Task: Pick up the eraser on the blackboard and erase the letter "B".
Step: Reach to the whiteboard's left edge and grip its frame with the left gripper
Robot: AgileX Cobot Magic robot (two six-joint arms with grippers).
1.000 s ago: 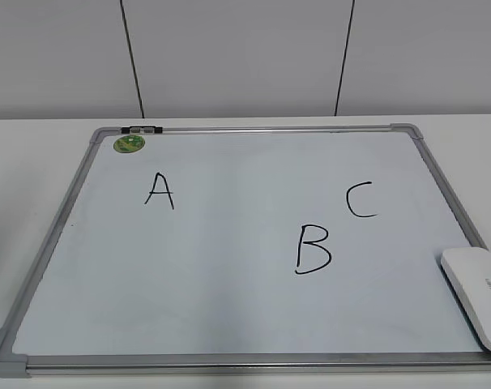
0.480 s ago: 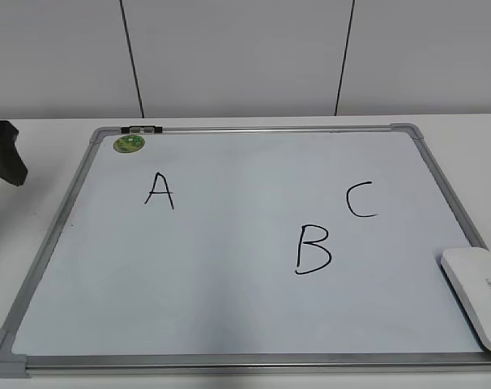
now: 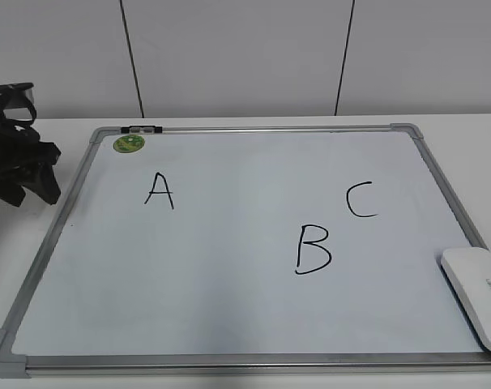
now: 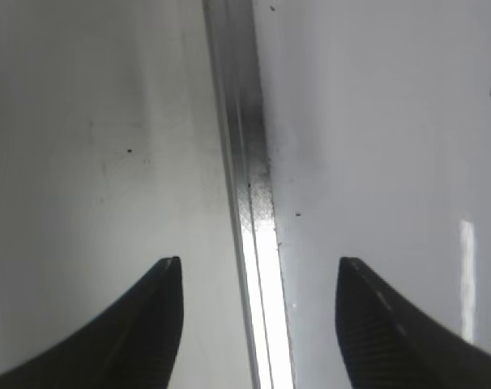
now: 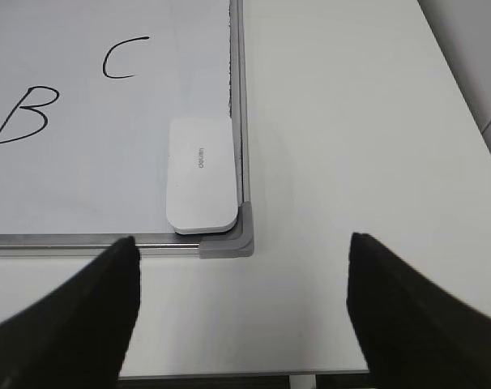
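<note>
Beyond exterior frame, eraser (image 5: 201,175) beside corner.

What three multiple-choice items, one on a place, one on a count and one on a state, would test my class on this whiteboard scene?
1. Where does the eraser lie on the whiteboard?
A. beside the green sticker
B. in the near right corner
C. on top of the A

2. How many black letters are drawn on the board?
A. two
B. three
C. four

3. What is the state of the right tool?
A. open and holding nothing
B. shut on the eraser
C. pressing on the B

Answers:
1 B, the right wrist view shows the eraser against the frame by the grey corner.
2 B, only A, B and C appear.
3 A, its two fingers stand wide apart over bare table.
</note>
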